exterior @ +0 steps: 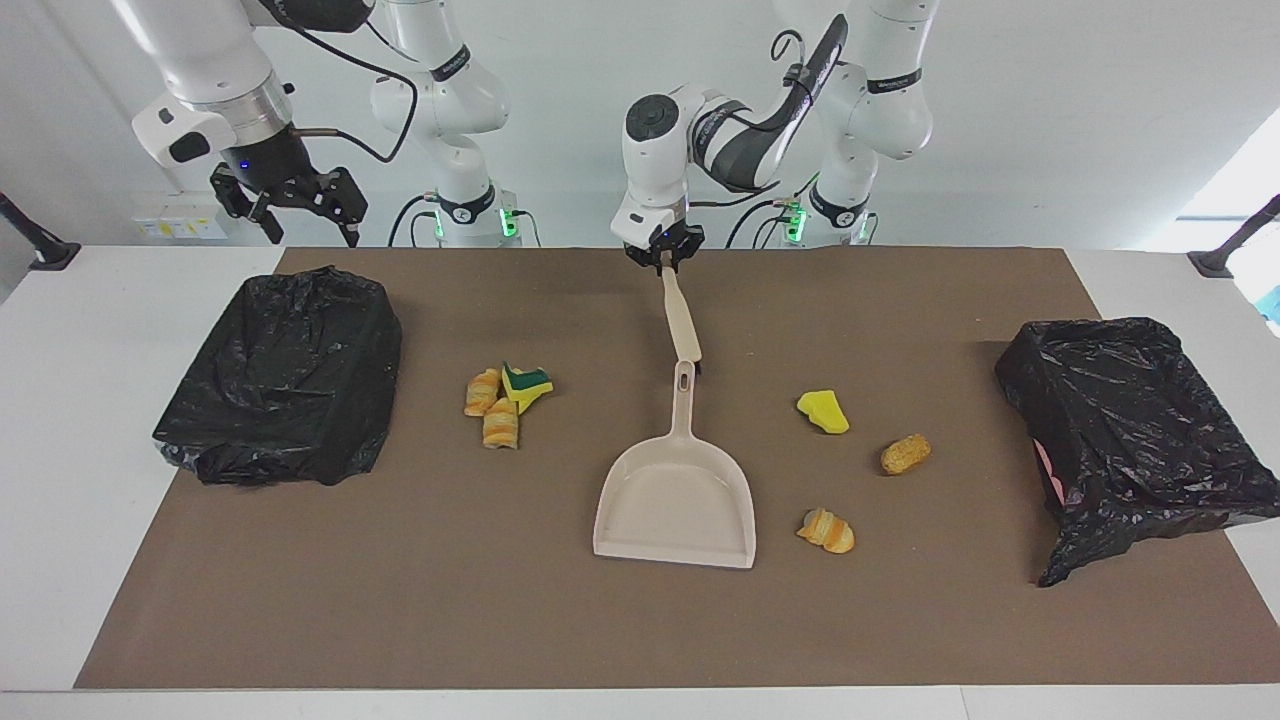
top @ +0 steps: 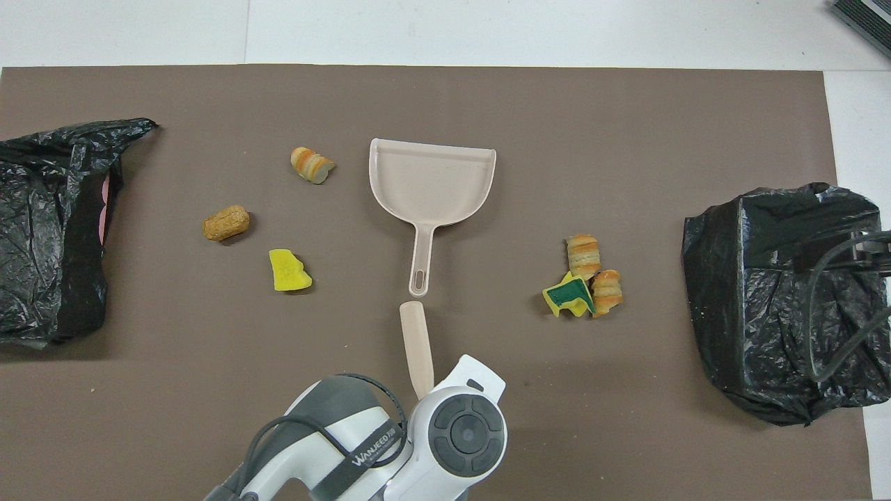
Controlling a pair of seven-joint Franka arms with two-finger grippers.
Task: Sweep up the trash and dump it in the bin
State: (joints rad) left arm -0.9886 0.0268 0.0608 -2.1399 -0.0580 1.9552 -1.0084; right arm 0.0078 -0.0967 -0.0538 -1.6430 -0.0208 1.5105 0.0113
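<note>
Holding the brush (exterior: 681, 322) by its handle close to the head, my left end effector (exterior: 660, 262) has it clamped just above the dustpan (exterior: 677, 492) handle. The trash lies in two groups: three scraps (exterior: 505, 398) toward the right arm's end, three scraps (exterior: 866, 463) toward the left arm's. I worry such a grip lets the brush pivot, scattering lumps past the pan. My right end effector (exterior: 293, 205) waits, fingers spread, above the black-bagged bin (exterior: 285, 375).
</note>
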